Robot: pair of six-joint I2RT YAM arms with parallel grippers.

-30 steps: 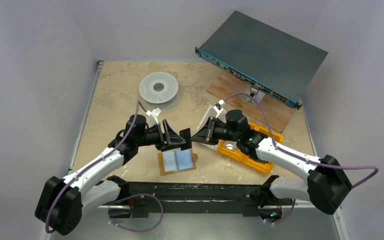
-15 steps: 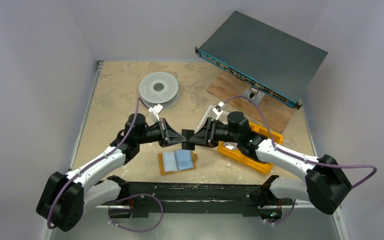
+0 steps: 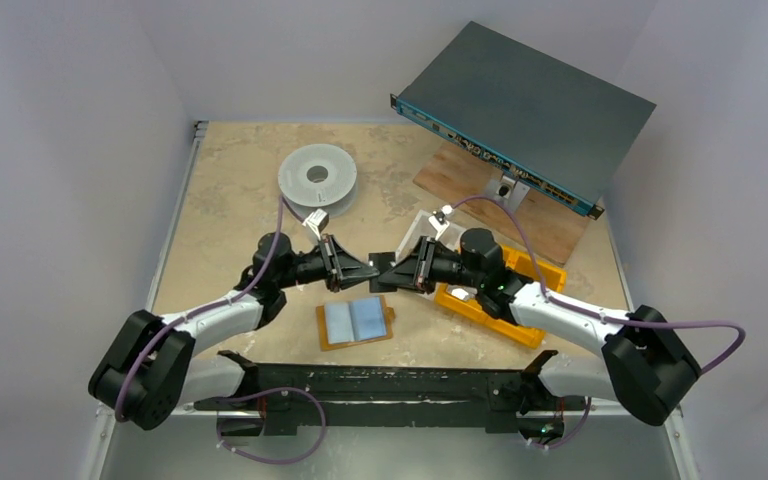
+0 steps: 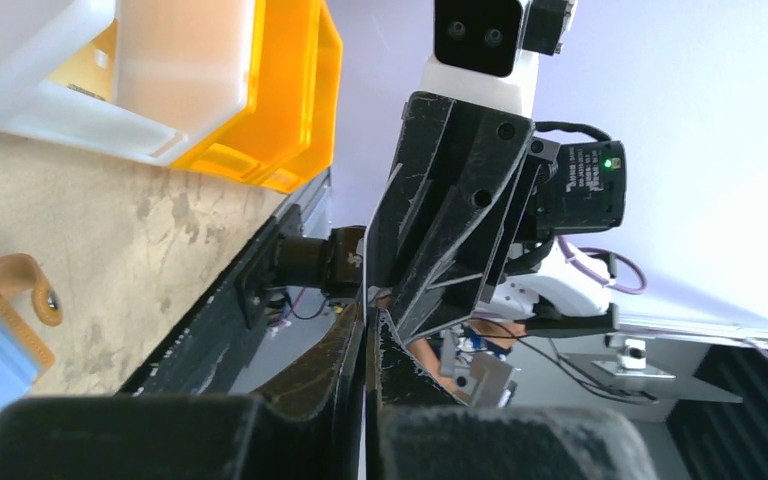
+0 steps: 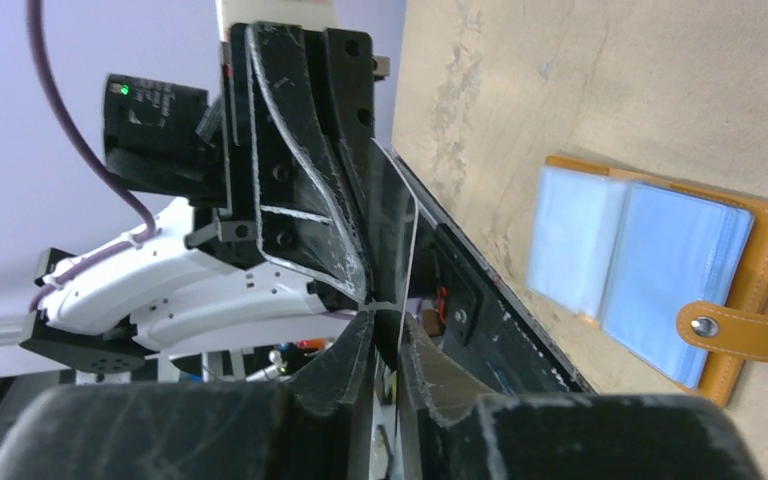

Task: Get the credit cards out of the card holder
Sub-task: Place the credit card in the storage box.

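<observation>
Left gripper (image 3: 368, 268): fingers pressed together on one edge of a thin dark card (image 5: 390, 220), held up off the table.
Right gripper (image 3: 388, 270): tip to tip with the left one. Its fingers stand a little apart with the card's opposite edge between them; I cannot tell whether they press on it.
Card: seen nearly edge-on from both wrist cameras, bridging the two grippers in the air.
Card holder (image 3: 356, 322): small flat mustard-orange leather-like wallet, lying open on the beige mottled table (image 3: 230, 200), nearer the arm bases than the grippers and apart from both. Its pale blue clear sleeves face up, and the strap tab with its snap sticks out on the right.
Surroundings: bright orange plastic bin (image 3: 460, 300) under the right arm; white spool (image 3: 317, 177) farther back on the left; grey flat rack unit (image 3: 525, 105) at the back right.
</observation>
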